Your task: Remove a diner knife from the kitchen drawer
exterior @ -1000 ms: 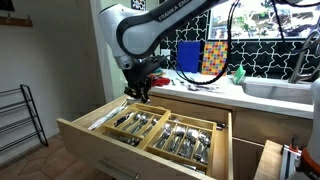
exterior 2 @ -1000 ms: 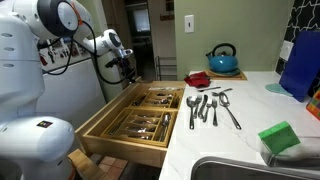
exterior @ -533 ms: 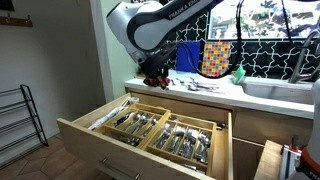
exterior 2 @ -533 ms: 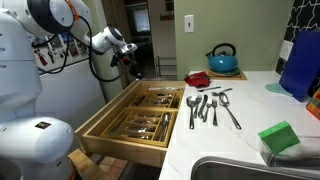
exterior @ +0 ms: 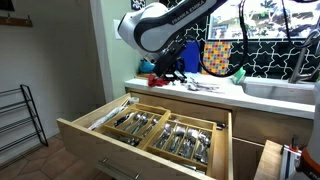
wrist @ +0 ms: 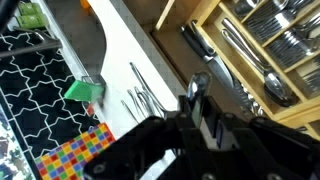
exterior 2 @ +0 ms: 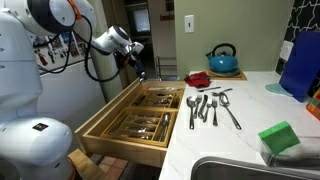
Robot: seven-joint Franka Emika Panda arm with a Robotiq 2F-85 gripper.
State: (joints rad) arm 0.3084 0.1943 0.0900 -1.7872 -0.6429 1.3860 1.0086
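The kitchen drawer (exterior: 100, 145) is pulled wide open, its wooden divider trays full of silver cutlery; it also shows in the other exterior view (exterior 2: 125, 150) and at the top right of the wrist view (wrist: 200, 12). My gripper (exterior: 165, 70) (exterior 2: 134, 60) is raised above the drawer, well above counter height. In the wrist view the gripper (wrist: 200, 100) is shut on a silver dinner knife (wrist: 196, 88), whose end sticks out past the fingers. A thin silver piece, the knife (exterior 2: 141, 73), hangs below the fingers.
Several loose pieces of cutlery (exterior 2: 210, 105) (wrist: 140, 98) lie on the white counter (exterior 2: 240, 135). A teal kettle (exterior 2: 222, 58), red cloth (exterior 2: 197, 78), green sponge (exterior 2: 280, 137) and sink (exterior: 280, 90) are nearby. A narrow pull-out (exterior: 275, 160) stands open beside the drawer.
My gripper has risen from above the drawer trays to well above counter height and moved toward the counter, carrying the knife.
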